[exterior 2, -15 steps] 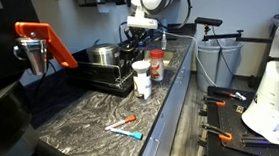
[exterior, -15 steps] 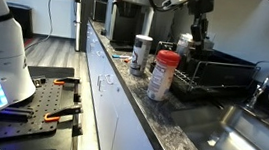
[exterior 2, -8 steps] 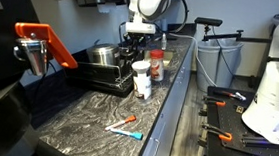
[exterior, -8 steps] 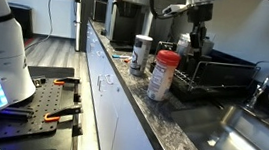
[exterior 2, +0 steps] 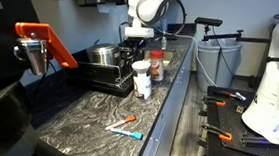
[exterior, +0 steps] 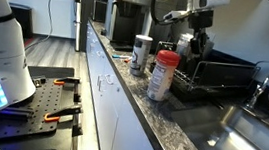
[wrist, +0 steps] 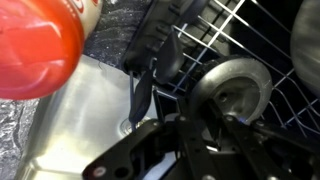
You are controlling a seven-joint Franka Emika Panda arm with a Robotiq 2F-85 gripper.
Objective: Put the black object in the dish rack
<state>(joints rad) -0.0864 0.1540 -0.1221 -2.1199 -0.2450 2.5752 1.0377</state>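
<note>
The black wire dish rack point(exterior: 225, 71) stands on the counter beside the sink and also shows in the other exterior view point(exterior 2: 97, 77). My gripper point(exterior: 193, 46) hangs over the rack in both exterior views point(exterior 2: 132, 39). In the wrist view its dark fingers point(wrist: 160, 135) stand close together over the rack's wires point(wrist: 255, 30), beside a round dark object point(wrist: 235, 90). A thin dark piece point(wrist: 137, 100) hangs at the rack's edge. I cannot tell whether the gripper holds the black object.
A red-lidded jar point(exterior: 162, 76) and a white-capped canister point(exterior: 142, 54) stand on the counter just in front of the rack. A steel pot point(exterior 2: 103, 55) sits in the rack. The steel sink point(exterior: 254, 138) is beside it. Pens point(exterior 2: 126, 127) lie on the counter.
The arm above the rack has turned a little and the gripper has sunk slightly towards the rack. Nothing else has moved.
</note>
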